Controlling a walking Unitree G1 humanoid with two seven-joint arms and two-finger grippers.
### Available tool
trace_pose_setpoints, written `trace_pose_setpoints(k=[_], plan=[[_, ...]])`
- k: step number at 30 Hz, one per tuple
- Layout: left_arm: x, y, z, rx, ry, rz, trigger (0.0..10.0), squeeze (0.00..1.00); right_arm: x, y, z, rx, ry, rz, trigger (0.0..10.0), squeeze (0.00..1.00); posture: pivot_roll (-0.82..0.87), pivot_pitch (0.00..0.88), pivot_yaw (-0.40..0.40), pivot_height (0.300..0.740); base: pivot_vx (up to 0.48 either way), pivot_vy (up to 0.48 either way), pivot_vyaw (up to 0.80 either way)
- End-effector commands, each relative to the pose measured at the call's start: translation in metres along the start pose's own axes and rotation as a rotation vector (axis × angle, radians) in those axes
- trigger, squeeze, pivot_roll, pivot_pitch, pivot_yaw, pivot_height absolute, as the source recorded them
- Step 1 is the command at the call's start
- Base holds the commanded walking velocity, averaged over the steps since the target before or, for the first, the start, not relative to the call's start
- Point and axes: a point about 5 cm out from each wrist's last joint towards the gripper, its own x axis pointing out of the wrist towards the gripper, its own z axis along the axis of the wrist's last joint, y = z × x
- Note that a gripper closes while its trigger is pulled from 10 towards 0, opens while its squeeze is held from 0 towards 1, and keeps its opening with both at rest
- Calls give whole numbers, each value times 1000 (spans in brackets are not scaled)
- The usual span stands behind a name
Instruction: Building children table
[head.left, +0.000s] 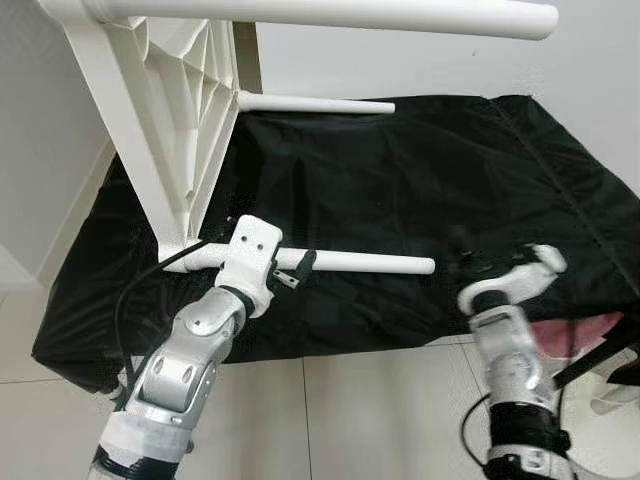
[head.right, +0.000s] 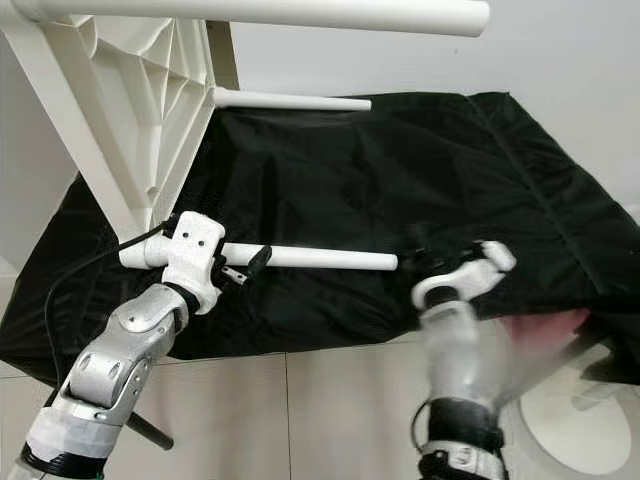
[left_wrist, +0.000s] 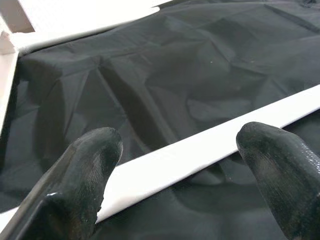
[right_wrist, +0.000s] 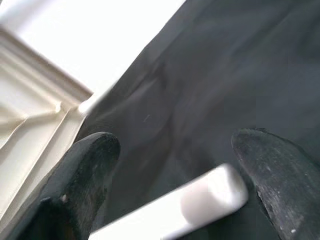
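left tool (head.left: 300, 268) open around white table leg (head.left: 370, 263), black cloth (head.left: 420, 180)

Tabletop (head.left: 160, 110) stands left on sheet (head.left: 450, 170), legs (head.left: 350, 263) pointing right.

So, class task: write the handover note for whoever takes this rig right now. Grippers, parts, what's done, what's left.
Left gripper: open, fingers either side of the near leg, close to the tabletop; not clamped.
Right gripper: open, at that leg's free end; blurred, so probably moving.
Tabletop stands on edge on the black sheet.
Done: three legs stick out from it: near, far, top.
Left: a fourth leg can't be confirmed; check the near leg is seated, then set the table upright.
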Motion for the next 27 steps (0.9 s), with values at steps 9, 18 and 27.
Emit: trace_pose_setpoints(k=[9,18,27], plan=[[5,2,-6,29,35,31,10000,0,-12,14,-25,75,104,25,10000,0,-16,50,28,740,0,0,0],[1,3,-7,22,34,46,10000,0,-24,18,-37,146,145,9,10000,0,-12,55,20,740,0,0,0],[1,6,-6,25,29,60,10000,0,-18,24,-38,235,146,-7,10000,0,-3,55,19,740,0,0,0]])
